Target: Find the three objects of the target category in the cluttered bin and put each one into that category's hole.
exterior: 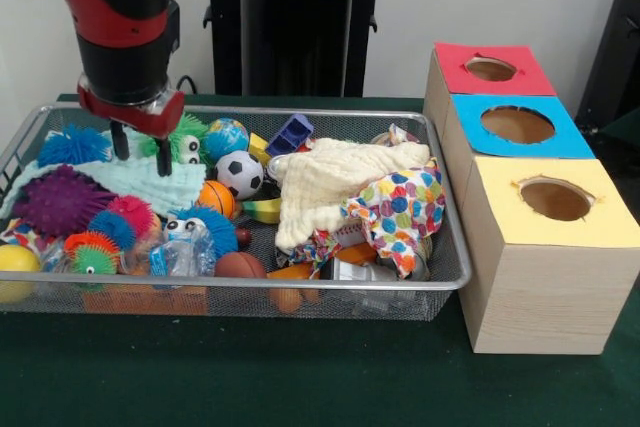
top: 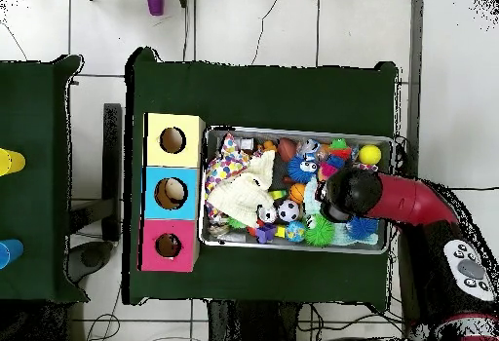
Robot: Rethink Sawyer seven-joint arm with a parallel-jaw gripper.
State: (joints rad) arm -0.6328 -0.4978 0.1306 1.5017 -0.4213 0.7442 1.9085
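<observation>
Bin (exterior: 440, 282) clutter sits right under my gripper (exterior: 142, 154), jaws fully open and holding nothing over the mint cloth (exterior: 150, 182); hole (exterior: 490, 69) lies well off beyond the bin's opposite end.

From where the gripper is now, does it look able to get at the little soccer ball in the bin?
Probably yes. The soccer ball lies uncovered on top of the clutter in the bin, beside the cream cloth, not under it. The gripper, jaws open, hangs over the mint cloth just alongside.
</observation>
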